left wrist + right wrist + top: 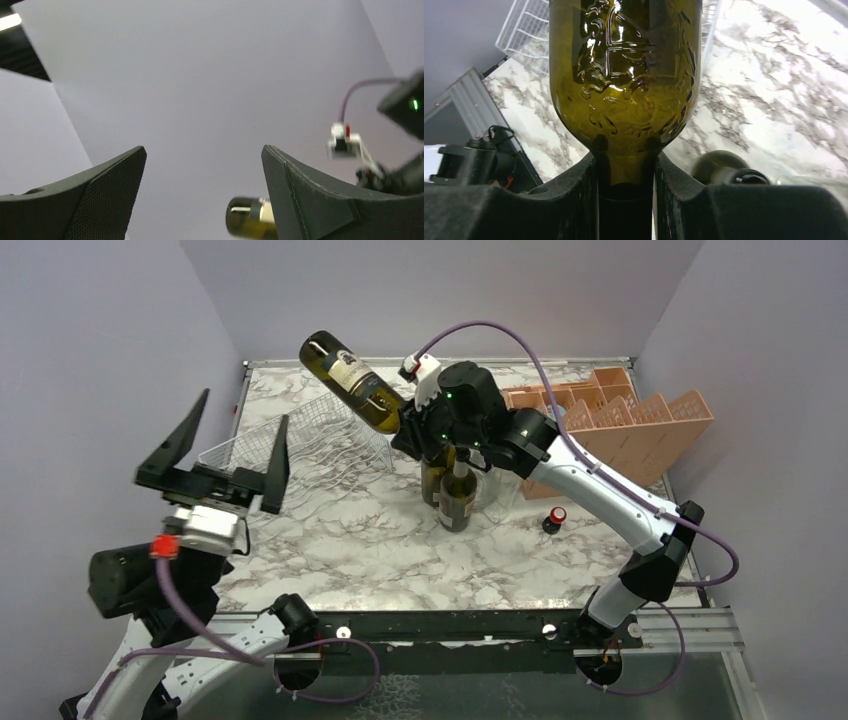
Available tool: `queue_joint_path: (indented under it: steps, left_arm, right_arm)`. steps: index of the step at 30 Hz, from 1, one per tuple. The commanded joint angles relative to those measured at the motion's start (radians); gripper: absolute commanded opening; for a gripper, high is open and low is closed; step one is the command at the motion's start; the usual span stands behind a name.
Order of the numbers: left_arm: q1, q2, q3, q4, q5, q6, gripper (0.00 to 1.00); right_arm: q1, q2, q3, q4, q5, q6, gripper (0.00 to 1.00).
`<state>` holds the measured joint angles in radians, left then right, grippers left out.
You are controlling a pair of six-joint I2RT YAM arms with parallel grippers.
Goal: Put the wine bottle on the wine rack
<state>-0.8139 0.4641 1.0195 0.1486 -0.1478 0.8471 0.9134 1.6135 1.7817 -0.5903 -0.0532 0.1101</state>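
Observation:
My right gripper [408, 428] is shut on the neck of a green wine bottle [350, 378] with a cream label. It holds the bottle tilted in the air, base up and to the left, above the white wire wine rack [290, 445]. In the right wrist view the bottle [624, 75] fills the frame, its neck clamped between my fingers [574, 200], with the rack [526, 25] beyond it. My left gripper [228, 445] is open and empty, raised at the left of the rack. In the left wrist view the bottle's base [247, 217] shows between the open fingers [310, 195].
Two more wine bottles [457, 495] stand upright at the table's middle, under my right arm. A small dark item with a red cap [553, 519] stands to their right. An orange plastic crate with dividers [620, 425] lies tilted at the back right.

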Motion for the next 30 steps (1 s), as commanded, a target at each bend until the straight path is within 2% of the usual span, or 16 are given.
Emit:
queue_joint_path:
  steps: [1,5,13,18,23,30]
  left_arm:
    - [-0.004,0.023,0.097,0.032,-0.147,-0.297,0.89]
    - [-0.004,0.059,0.115,0.087,-0.27,-0.36,0.88]
    - [-0.004,0.173,0.152,0.043,-0.502,-0.375,0.87]
    - [-0.003,0.202,0.089,0.159,-0.715,-0.328,0.87]
    - [-0.003,0.21,0.051,0.158,-0.706,-0.316,0.87]
    - [-0.003,0.285,0.088,0.069,-0.798,-0.328,0.92]
  right_arm:
    - [0.072,-0.01,-0.009,0.215,-0.033,0.054,0.01]
    - [0.134,-0.011,-0.116,0.258,-0.034,0.069,0.01]
    - [0.251,-0.058,-0.381,0.344,-0.061,0.01,0.01]
    - [0.323,-0.067,-0.497,0.381,-0.058,-0.019,0.01]
    - [0.344,-0.021,-0.538,0.371,-0.035,-0.011,0.01]
    - [0.348,0.04,-0.54,0.393,0.096,0.056,0.01]
